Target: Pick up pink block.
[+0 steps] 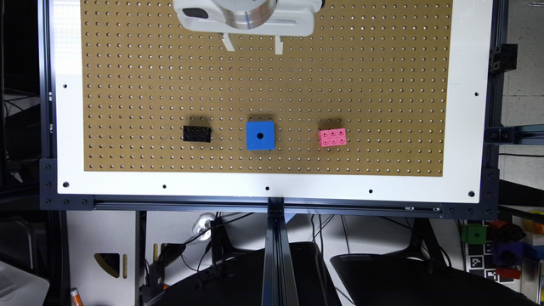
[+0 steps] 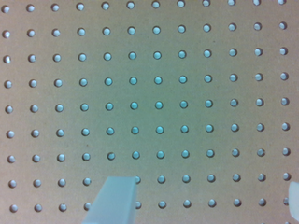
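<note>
Overhead, the gripper hangs at the top edge of the exterior view, its white body and silver wrist ring above the brown pegboard. Two pale fingers poke out from under the body, set well apart with bare board between them. The wrist view agrees: one pale finger shows clearly against the rows of holes and a sliver of the other sits at the far edge of the picture, so the fingers stand wide and hold nothing. Between them the wrist view shows plain pegboard.

The pink block lies flat on the pegboard, studs up, toward the exterior view's right and well apart from the gripper. Its long side runs roughly across the picture, turned very slightly. It casts a small shadow on the board behind it.

A blue cube with a dark centre hole sits in the middle of the same row, near the pink block but not touching it. A black studded brick lies farther toward the exterior view's left, also apart from the cube. All three rest on the board, which is framed by a white border on a dark metal frame.
</note>
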Available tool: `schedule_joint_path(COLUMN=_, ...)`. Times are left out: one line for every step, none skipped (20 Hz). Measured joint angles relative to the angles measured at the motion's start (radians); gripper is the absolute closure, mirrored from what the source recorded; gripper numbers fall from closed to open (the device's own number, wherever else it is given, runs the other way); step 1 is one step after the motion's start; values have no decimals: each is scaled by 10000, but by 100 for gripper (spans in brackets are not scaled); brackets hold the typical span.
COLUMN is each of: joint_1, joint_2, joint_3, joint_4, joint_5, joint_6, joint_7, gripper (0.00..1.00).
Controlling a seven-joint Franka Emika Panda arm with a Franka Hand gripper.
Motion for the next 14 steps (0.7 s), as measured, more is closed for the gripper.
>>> schedule_joint_path(joint_1=0, joint_2=0, joint_3=3, joint_4=-7, joint_5=0, joint_6=-2, joint_7=0, gripper=0)
schedule_joint_path(joint_1=0, joint_2=0, joint_3=5, joint_4=-10, joint_5=0, joint_6=-2, joint_7=0, gripper=0)
schedule_joint_path(joint_1=1, joint_2=0, joint_3=6, joint_4=-12, joint_5=0, joint_6=-2, joint_7=0, gripper=0)
schedule_joint_path(joint_1=1, joint_2=0, joint_3=6, joint_4=-13, joint_5=0, joint_6=-2, joint_7=0, gripper=0)
schedule_joint_path(joint_1=1, joint_2=0, joint_3=7, joint_4=-14, joint_5=0, joint_6=-2, joint_7=0, gripper=0)
schedule_joint_path(joint_1=1, joint_2=0, joint_3=8, joint_4=-15, joint_5=0, joint_6=-2, joint_7=0, gripper=0)
schedule_joint_path(joint_1=1, joint_2=0, joint_3=10, joint_4=-17, joint_5=0, joint_6=-2, joint_7=0, gripper=0)
schedule_joint_path(joint_1=1, joint_2=0, joint_3=11, joint_4=-18, joint_5=0, joint_6=-2, joint_7=0, gripper=0)
schedule_joint_path(joint_1=1, joint_2=0, joint_3=14, joint_4=-21, joint_5=0, joint_6=-2, joint_7=0, gripper=0)
schedule_joint_path(joint_1=1, joint_2=0, joint_3=25, joint_4=-25, joint_5=0, joint_6=-2, joint_7=0, gripper=0)
schedule_joint_path(joint_1=1, joint_2=0, joint_3=30, joint_4=-25, joint_5=0, joint_6=-2, joint_7=0, gripper=0)
schedule_joint_path(joint_1=12, joint_2=0, joint_3=182, joint_4=31, joint_5=30, joint_6=-1, joint_7=43, gripper=0)
schedule_joint_path(joint_1=14, joint_2=1, joint_3=260, joint_4=58, joint_5=48, joint_6=0, joint_7=72, gripper=0)
schedule_joint_path(joint_1=15, joint_2=42, joint_3=503, joint_4=208, joint_5=74, joint_6=0, joint_7=222, gripper=0)
